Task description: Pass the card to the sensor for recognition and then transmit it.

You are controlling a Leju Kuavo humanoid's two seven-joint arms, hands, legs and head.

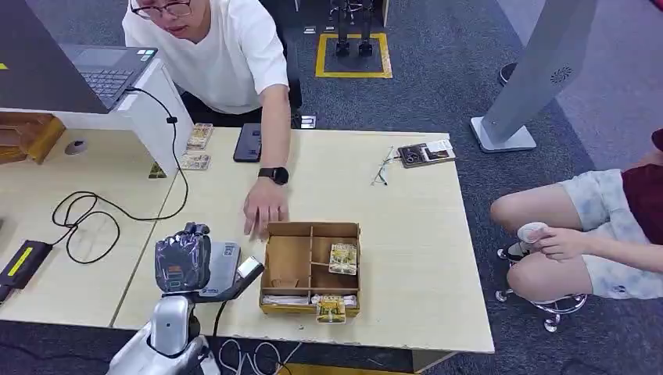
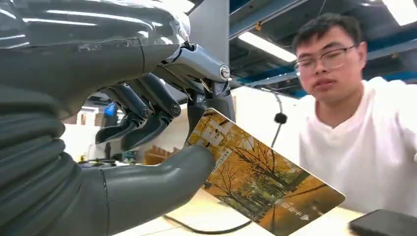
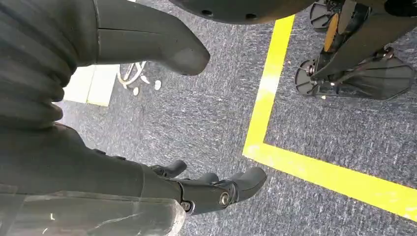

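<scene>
Left robot hand (image 2: 147,123) grasps the card (image 2: 260,182), pinched between thumb and fingers, card projecting forward from the robot hand toward the person (image 2: 344,123). In the head view the robot hand sits above the sensor (image 1: 223,269) on the tabletop (image 1: 406,195). Right robot hand (image 3: 196,189) hangs released over the floor, holding nothing. Judgement: pickup done; recognition likely in hand; handover outstanding

The left hand (image 2: 162,142) pinches a card (image 2: 260,182) printed with yellow autumn trees between thumb and fingers (image 2: 147,105), tilted above the pale surface (image 2: 334,223). A person in a white shirt (image 2: 364,152) sits behind it.
</scene>
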